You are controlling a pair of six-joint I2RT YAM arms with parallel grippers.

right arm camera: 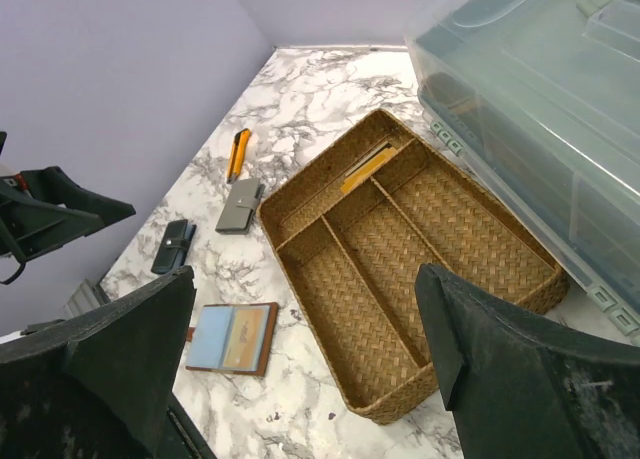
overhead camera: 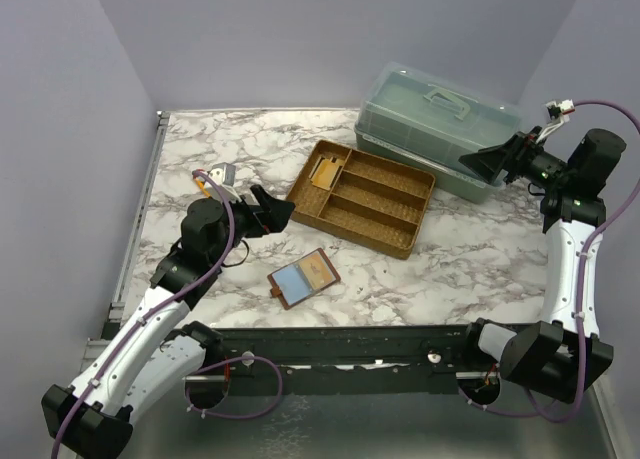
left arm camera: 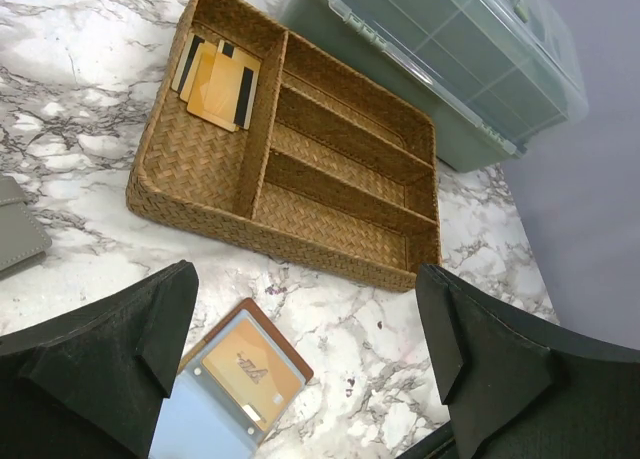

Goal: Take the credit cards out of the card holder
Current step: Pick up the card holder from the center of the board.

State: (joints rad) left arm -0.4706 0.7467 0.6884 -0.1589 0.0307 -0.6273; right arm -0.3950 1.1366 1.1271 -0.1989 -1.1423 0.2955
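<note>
The card holder (overhead camera: 303, 277) lies open and flat on the marble, reddish-brown outside, with a blue panel and a tan-orange panel. A tan card (left arm camera: 247, 371) shows in its sleeve. Several credit cards (overhead camera: 322, 169) lie in the woven tray's end compartment (left arm camera: 215, 79). My left gripper (overhead camera: 272, 211) hangs open above the table, just behind and left of the holder (left arm camera: 235, 384), with nothing between its fingers (left arm camera: 305, 309). Over at the far right, my right gripper (overhead camera: 490, 164) is raised and open beside the plastic box, looking down on the tray and holder (right arm camera: 232, 339).
A woven tray (overhead camera: 352, 234) with several compartments sits mid-table. A clear green-tinted plastic box (overhead camera: 440, 119) stands behind it. A grey folder (right arm camera: 238, 204), a small black case (right arm camera: 175, 246) and an orange utility knife (right arm camera: 236, 151) lie at the left.
</note>
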